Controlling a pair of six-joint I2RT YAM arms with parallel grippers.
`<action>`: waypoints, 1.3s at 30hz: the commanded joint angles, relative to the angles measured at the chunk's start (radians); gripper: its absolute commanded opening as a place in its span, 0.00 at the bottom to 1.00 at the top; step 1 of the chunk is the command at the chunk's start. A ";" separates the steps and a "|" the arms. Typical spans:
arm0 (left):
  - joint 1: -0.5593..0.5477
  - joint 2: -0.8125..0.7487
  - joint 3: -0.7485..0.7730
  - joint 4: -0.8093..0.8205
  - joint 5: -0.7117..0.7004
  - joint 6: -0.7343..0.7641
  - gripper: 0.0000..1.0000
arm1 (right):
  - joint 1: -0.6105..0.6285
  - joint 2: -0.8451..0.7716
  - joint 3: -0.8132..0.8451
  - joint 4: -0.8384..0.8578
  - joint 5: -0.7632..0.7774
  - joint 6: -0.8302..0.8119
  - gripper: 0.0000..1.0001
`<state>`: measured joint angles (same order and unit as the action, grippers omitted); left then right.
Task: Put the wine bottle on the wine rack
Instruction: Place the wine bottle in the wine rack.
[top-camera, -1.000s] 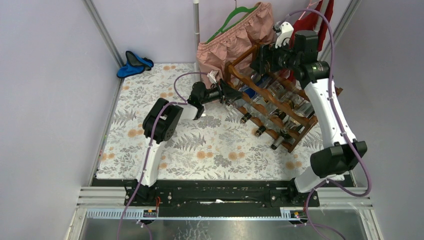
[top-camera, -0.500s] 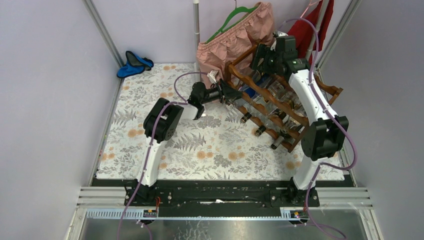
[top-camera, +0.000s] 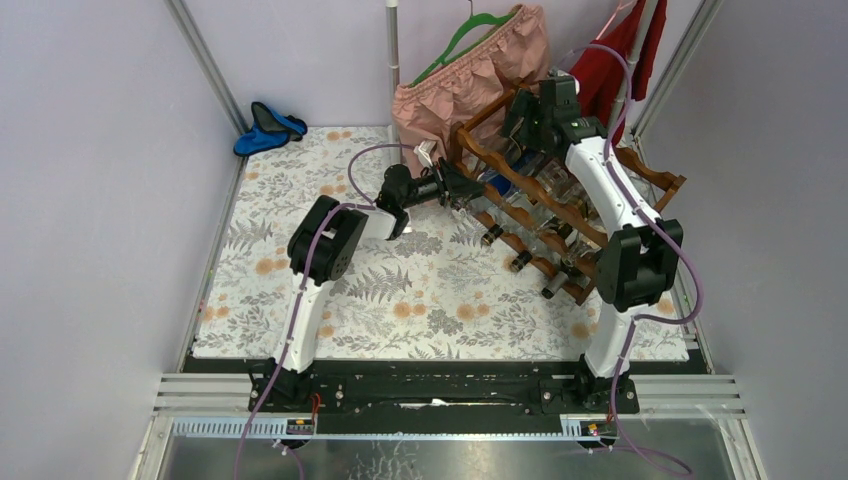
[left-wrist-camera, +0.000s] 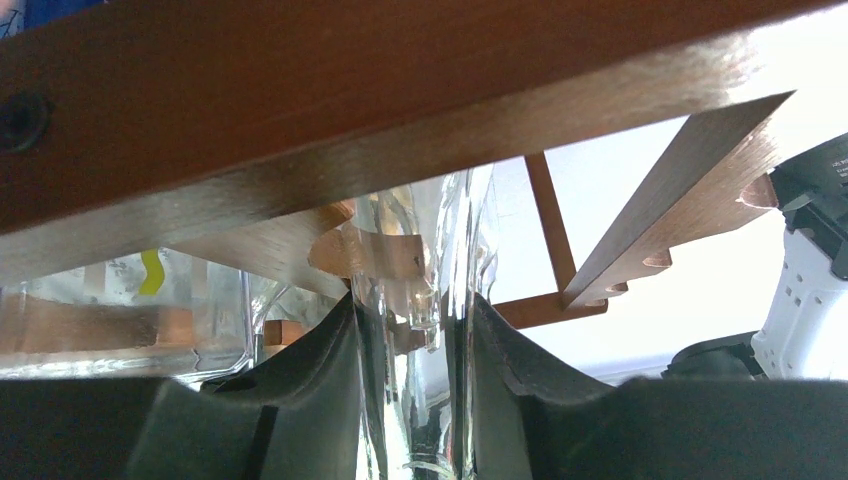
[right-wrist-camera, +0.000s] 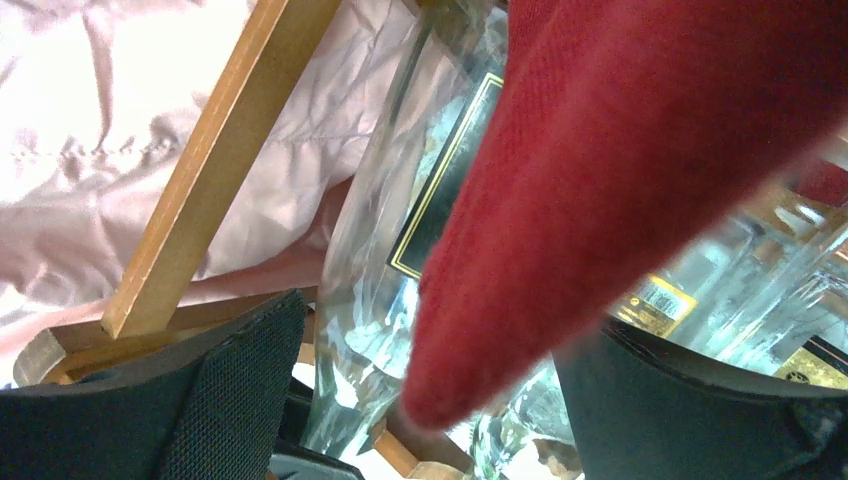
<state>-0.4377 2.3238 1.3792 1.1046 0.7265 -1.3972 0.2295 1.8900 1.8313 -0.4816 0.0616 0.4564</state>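
Note:
The wine rack (top-camera: 575, 215), reddish-brown with scalloped rails, stands at the back right with several bottles lying in it. My left gripper (top-camera: 462, 188) is at the rack's left end, shut on the neck of a clear wine bottle (left-wrist-camera: 415, 370); a rack rail (left-wrist-camera: 300, 130) crosses just above it. My right gripper (top-camera: 520, 118) is at the rack's top, jaws wide open around the body of a clear bottle with a black label (right-wrist-camera: 385, 250). I cannot tell whether this is the same bottle. Its fingers (right-wrist-camera: 230, 390) do not touch the glass.
A red garment (right-wrist-camera: 620, 180) hangs in front of the right wrist camera and also shows in the top view (top-camera: 620, 55). A pink garment (top-camera: 470, 75) on a green hanger hangs behind the rack. A blue item (top-camera: 268, 128) lies in the back left corner. The floral cloth (top-camera: 400, 300) covers the table.
My right arm has folded down and drawn its gripper in over the rack's top. My left arm has stayed still, holding the bottle neck.

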 joint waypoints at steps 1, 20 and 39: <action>0.005 -0.019 0.096 0.271 -0.127 0.049 0.00 | 0.016 0.026 0.054 0.038 0.038 0.043 0.96; 0.008 0.005 0.107 0.321 -0.125 0.008 0.00 | 0.131 0.040 0.095 0.017 0.222 0.003 1.00; 0.011 0.009 0.106 0.328 -0.122 -0.001 0.00 | 0.193 0.026 0.078 0.035 0.404 0.074 1.00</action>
<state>-0.4355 2.3478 1.3964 1.1362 0.7258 -1.4338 0.4358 1.9274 1.8969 -0.4641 0.4114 0.4667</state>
